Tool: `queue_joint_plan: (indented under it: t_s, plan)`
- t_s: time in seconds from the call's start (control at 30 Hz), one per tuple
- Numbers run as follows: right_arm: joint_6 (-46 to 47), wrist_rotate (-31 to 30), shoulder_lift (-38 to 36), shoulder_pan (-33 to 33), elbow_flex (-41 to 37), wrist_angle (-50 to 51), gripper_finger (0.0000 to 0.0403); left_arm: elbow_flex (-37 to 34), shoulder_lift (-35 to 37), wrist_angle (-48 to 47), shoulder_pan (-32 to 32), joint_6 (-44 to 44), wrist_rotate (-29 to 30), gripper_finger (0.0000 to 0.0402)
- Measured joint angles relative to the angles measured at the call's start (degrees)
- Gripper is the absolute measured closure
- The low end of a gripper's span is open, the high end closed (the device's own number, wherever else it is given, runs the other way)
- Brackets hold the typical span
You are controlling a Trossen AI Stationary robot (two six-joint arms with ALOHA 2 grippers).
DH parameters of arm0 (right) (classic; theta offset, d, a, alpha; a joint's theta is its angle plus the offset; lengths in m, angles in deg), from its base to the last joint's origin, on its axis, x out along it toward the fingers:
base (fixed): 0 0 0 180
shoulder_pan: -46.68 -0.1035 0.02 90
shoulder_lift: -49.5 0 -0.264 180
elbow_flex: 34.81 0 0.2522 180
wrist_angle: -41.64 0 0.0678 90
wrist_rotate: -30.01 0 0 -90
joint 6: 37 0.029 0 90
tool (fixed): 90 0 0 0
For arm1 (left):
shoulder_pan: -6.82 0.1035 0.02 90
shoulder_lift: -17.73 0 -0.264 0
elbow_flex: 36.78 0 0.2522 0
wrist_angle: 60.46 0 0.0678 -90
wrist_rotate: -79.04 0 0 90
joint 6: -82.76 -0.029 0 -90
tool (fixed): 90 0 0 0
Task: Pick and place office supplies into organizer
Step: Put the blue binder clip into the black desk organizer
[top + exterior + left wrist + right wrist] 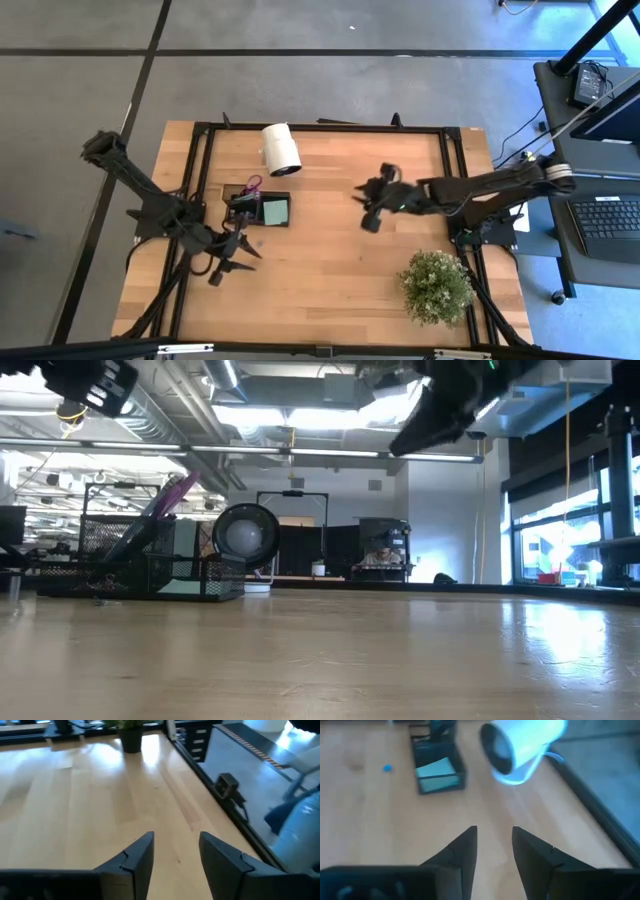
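Your left gripper point(228, 268) hangs near the worktop's front left, just in front of the organizer point(262, 207), its fingers point(140, 857) parted with only bare wood between them. Your right gripper point(372, 208) floats above mid-worktop, fingers point(465, 851) a modest gap apart and holding nothing.

The organizer sits left of centre toward the back edge. Its light mesh walls will likely slide if nudged. Inside lies the sticky-note pad point(437, 774): light, soft-edged paper, best pinched across two opposite edges. The purple-handled scissors point(168, 500) stand tilted in the other compartment; they are stiff and slick, so take them at the blades' neck, not the loops.

One tiny piece point(387, 768) lies loose beside the organizer. It is nearly weightless and easily flicked, so close on it slowly.

The white lamp stands just behind the organizer. No label or writing can be read anywhere.
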Motion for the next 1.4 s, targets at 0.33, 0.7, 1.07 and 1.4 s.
queue_joint_plan:
  t_s: [0.33,0.7,1.07,1.4]
  plan:
    - [-4.2,7.9,-18.3,12.6,-23.8,-23.2,0.0276,0.0,-0.2,-5.1,7.6,2.5,4.7,0.0266]
    - [-1.4,12.5,-22.6,13.1,-27.3,-25.2,0.0276,5.0,-9.1,-14.3,17.6,13.5,1.3,0.0263]
    - [-2.9,14.3,-22.6,13.1,-26.8,-24.2,0.0276,8.0,-17.4,-17.4,22.5,13.1,-3.6,0.0267]
    - [-9.6,14.3,-22.6,13.1,-26.8,-24.6,0.0276,8.0,-17.6,-17.2,25.1,13.6,-5.3,0.0267]
